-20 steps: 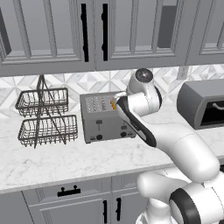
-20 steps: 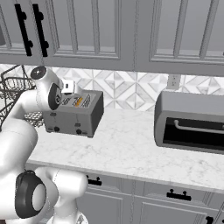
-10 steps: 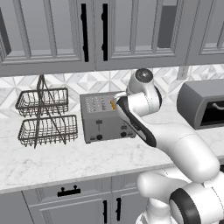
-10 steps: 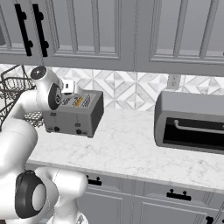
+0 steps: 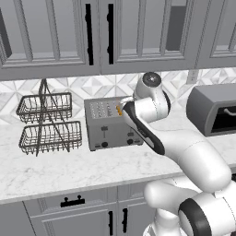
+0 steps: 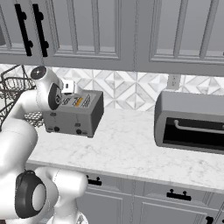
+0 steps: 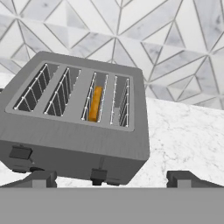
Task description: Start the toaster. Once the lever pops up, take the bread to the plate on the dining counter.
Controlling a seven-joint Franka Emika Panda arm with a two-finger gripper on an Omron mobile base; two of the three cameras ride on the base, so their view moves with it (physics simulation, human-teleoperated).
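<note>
Two-tier wire basket [image 5: 46,122] at left, dark-grey rounded appliance [image 6: 190,121] at right, both on marble worktop [image 6: 131,148].

toaster [image 7: 87,131]: grey | bread [image 7: 94,104]: orange | counter [image 5: 69,170]: white marble, grey veins

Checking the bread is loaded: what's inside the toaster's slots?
The toaster holds the bread edge-on in its third slot; its lower part is hidden. Other slots show wire guides.

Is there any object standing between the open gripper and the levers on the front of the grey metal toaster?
Nothing visible does. The open gripper hangs just before the boxy grey metal toaster, its levers facing it, with free space between. The orange bread slice sits in a slot.
</note>
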